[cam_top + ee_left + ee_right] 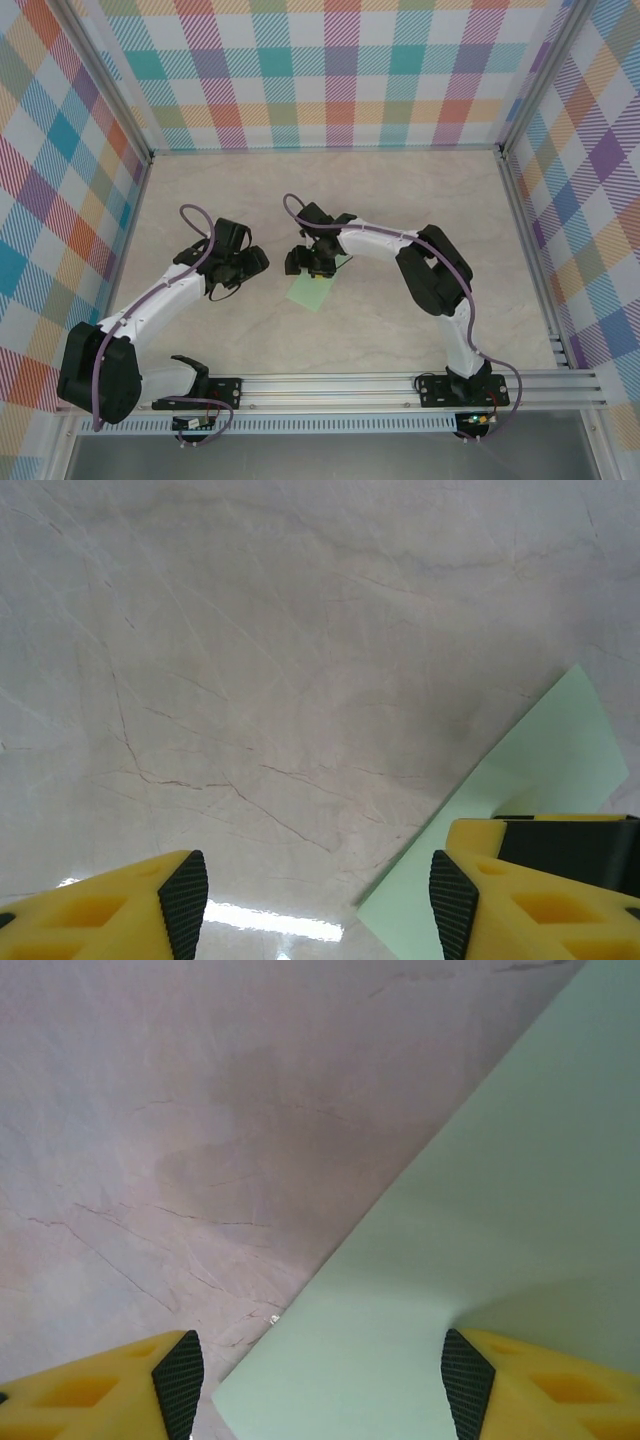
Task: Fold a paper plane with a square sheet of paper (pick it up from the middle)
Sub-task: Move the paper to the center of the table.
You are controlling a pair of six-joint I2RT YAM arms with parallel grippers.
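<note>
**Item:** sheet (312, 288), pale green paper, one piece.

**Location:** on the worktop (420, 200), partly under the right claw (312, 262). Its near corner pokes out towards the arm bases.

**Right claw:** directly over the sheet, jaws set wide, nothing pinched. In the wrist view the sheet (480, 1210) spreads under the right finger and across most of the gap.

**Left claw** (240, 265): just beside the sheet on its left, jaws wide and empty. Its right finger overlaps the sheet's edge (540, 770).

**Handling (judged):** very light, limp, easily creased or torn. It likely slides on the smooth worktop, and lying flat it offers little lip to grip.

**Hold point (judged):** the middle, pinched up gently, or an overhanging corner.

**Condition:** one patch near the right finger may be slightly raised. Cannot tell if it is a fold.
</note>
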